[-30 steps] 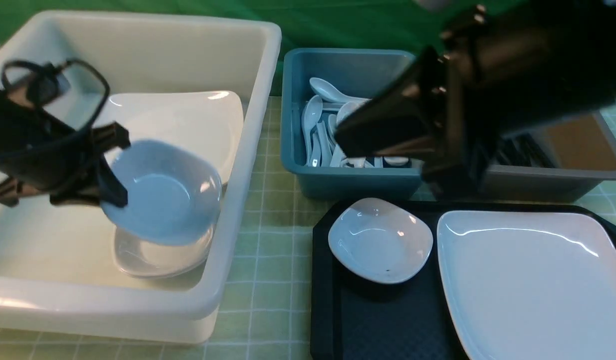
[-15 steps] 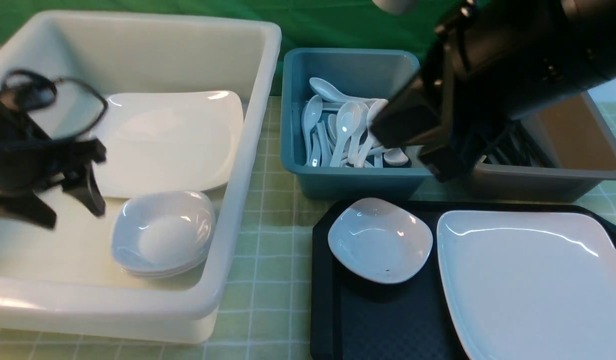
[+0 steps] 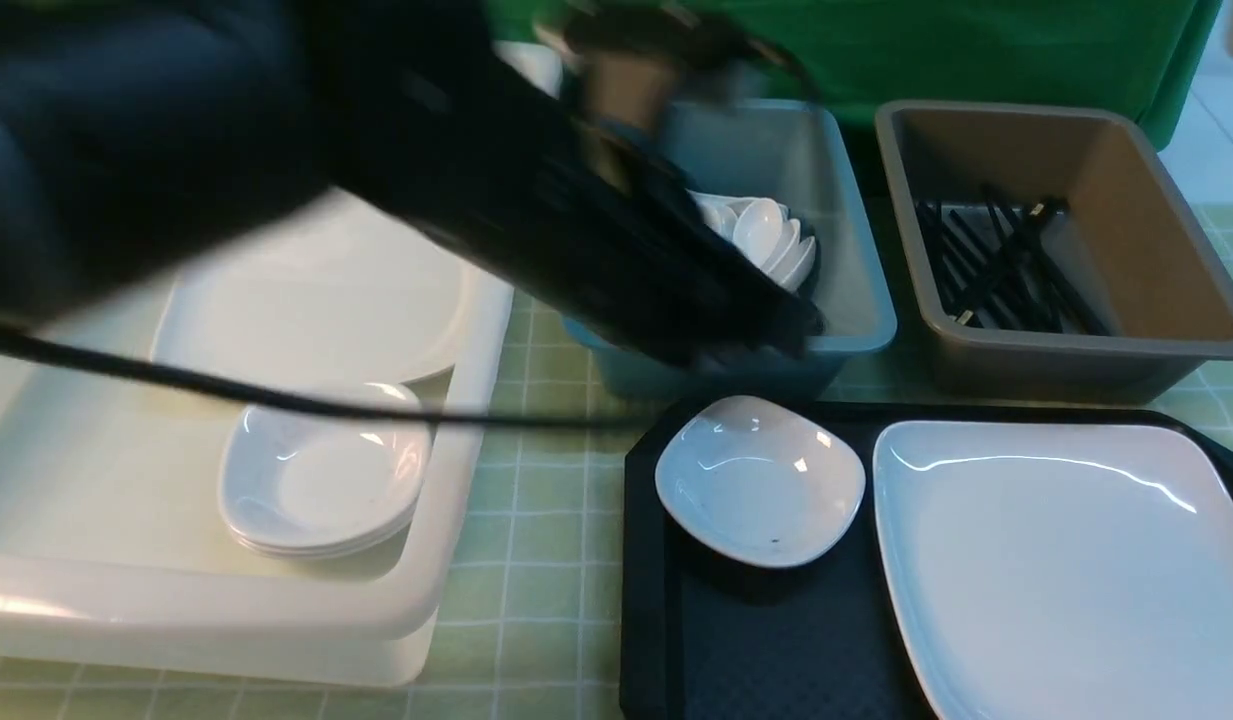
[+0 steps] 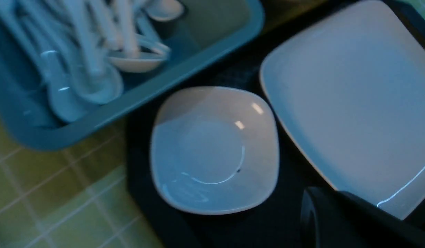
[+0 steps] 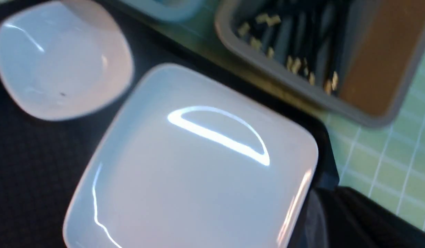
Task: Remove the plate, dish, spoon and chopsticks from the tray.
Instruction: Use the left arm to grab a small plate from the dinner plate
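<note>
On the black tray [image 3: 776,650] a small white dish [image 3: 759,478] lies at the far left corner, with the large white plate [image 3: 1056,560] beside it on the right. My left gripper [image 3: 776,335] hangs blurred over the blue bin's front wall, just behind the dish. Its dark tip [image 4: 310,213] shows as a single mass, shut and holding nothing, above the tray [image 4: 233,227] between the dish [image 4: 214,151] and the plate [image 4: 346,93]. My right gripper [image 5: 317,215] is shut and empty by a corner of the plate [image 5: 198,162]; the front view does not show it.
A white bin [image 3: 476,420] on the left holds a large plate and a stack of small dishes [image 3: 321,480]. Behind the tray, a blue bin [image 3: 856,300] holds several white spoons [image 3: 771,235]. A brown-grey bin [image 3: 1066,350] beside it holds black chopsticks [image 3: 1006,270].
The left gripper let the dish go onto the stack in the white bin. It then swung right to the blue bin's front. The right arm withdrew from the front view.
</note>
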Robot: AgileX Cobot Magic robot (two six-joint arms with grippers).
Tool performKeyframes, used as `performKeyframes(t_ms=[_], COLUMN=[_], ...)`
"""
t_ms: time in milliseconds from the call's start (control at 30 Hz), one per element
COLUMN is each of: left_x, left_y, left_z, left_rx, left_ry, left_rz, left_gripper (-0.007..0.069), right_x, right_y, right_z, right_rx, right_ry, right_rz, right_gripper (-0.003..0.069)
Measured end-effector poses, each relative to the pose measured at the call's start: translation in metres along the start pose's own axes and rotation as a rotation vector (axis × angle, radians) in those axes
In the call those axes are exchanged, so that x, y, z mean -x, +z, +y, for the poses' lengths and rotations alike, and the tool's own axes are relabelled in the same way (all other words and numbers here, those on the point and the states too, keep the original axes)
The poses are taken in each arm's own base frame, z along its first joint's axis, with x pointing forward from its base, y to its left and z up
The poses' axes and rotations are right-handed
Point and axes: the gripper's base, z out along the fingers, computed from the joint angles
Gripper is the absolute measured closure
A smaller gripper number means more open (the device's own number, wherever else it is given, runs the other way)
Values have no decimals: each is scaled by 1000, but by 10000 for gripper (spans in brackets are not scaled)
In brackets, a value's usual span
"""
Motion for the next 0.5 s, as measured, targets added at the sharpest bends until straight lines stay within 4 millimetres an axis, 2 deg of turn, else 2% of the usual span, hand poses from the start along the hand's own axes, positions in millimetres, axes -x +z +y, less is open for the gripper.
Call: performKeyframes(t_ms=[100,233,400,500], left_x=[-11,-25,-37,-43], left_y=[47,101,137,150], left_z=[-20,-25,-19,-18], left_rx=[22,65,101,102], left_ry=[126,219,288,306], left_rz=[90,183,239,250], left_gripper=[495,298,118,78], right_x=[-17,-25,-28,-29], right_y=[-5,-20,-32,-32], right_z=[-8,-8,-6,-6], right_rx=[-2,-16,-14,-13], right_ry=[71,92,98,98], right_rz=[-14,-74,-118,-121], right_gripper=[652,652,651,652])
